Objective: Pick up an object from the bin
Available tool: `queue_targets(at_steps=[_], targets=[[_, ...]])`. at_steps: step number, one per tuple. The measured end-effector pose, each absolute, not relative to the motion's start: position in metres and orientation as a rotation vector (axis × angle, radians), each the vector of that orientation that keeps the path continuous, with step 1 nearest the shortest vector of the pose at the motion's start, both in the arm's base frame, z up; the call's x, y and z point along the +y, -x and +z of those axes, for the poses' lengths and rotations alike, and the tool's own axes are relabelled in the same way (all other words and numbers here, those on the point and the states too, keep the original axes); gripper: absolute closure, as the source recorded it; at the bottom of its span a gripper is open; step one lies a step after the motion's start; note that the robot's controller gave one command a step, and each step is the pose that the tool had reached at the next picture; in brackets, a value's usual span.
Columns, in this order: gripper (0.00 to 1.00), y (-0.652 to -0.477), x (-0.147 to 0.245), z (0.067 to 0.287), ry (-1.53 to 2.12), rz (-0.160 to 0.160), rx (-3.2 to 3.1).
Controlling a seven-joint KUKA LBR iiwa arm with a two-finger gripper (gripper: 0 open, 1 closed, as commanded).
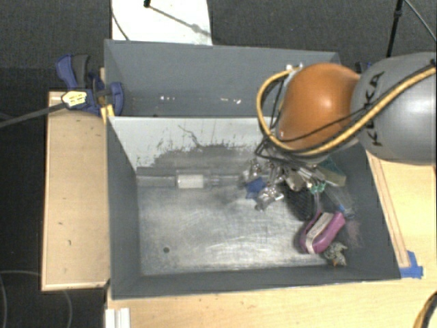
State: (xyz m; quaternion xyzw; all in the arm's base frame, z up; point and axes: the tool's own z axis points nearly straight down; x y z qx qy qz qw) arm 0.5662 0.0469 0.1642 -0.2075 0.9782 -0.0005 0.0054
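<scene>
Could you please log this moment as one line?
tool: down in bin, beside blue bit | purple case: right side, apart

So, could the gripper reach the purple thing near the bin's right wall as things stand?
Probably yes. The purple thing lies uncovered, with the gripper just up and left of it in the view. A dark thing beside it and the right wall may crowd the approach.
</scene>
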Motion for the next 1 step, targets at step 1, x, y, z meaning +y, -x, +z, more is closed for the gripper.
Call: queue_targets(at_steps=[1], targets=[[1.00, -0.5626, 0.0617, 0.2430, 0.628, -0.001, 3.066]])
